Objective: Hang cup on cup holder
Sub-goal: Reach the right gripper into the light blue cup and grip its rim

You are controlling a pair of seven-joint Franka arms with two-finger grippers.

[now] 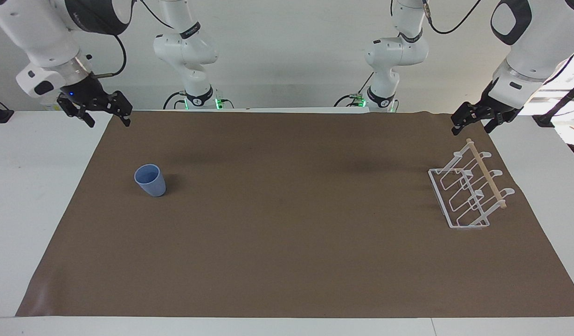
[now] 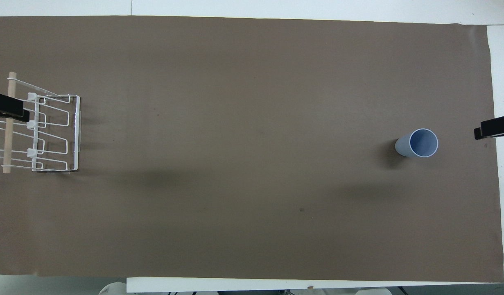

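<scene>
the right gripper (image 1: pixel 107 110) is held up in the air over the edge of the brown mat (image 1: pixel 287 261) at the right arm's end of the table, fingers spread apart and nothing between them. it's already starting down, probably so a drop onto the cup (image 1: pixel 150 180) can be made without any fuss, since the cup is the thing at that end. the cup isn't touched, and a clear stretch of mat is left between them. in the overhead view only a dark fingertip (image 2: pixel 493 128) is seen poking in at the side.

the left gripper (image 1: pixel 473 122) is kept waiting over the mat's corner by the cup holder (image 1: pixel 468 189), open too as far as can be made out, holding nothing.

the cup is stood upright, mouth up, well apart from the holder, which is set at the left arm's end. so nothing's hung yet, and a flip is likely needed before it can be slid onto a prong.

as for looks: a small light-blue tumbler, no handle, tapered so the rim's wider than the base, plain matte plastic, empty inside. the holder's a white wire rack with looped prongs and a pale wooden dowel (image 1: pixel 486 173) on top.
</scene>
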